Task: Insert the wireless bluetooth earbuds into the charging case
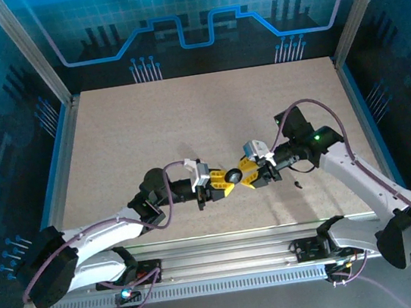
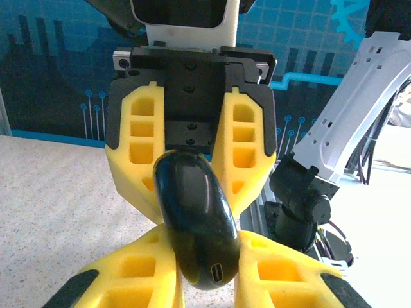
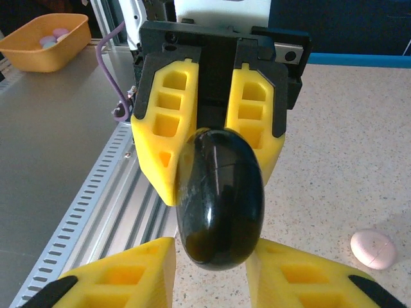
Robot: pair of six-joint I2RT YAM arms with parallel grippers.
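A glossy black charging case (image 1: 233, 175) hangs above the table's near middle, held by the left gripper alone. My left gripper (image 1: 225, 184) is shut on its left end; in the left wrist view the case (image 2: 192, 212) sits between my yellow fingers with its charging port facing the camera. My right gripper (image 3: 212, 273) has its yellow fingers part open near the other end of the case (image 3: 221, 192), whose lid seam looks shut. A tiny black earbud (image 1: 298, 184) lies on the table just right of the right gripper (image 1: 247, 176).
A small pale pink oval piece (image 3: 373, 248) lies on the speckled table (image 1: 208, 115) beside the right gripper. The metal rail (image 1: 227, 254) runs along the near edge. A yellow bin (image 3: 45, 38) with pale pieces stands off the table.
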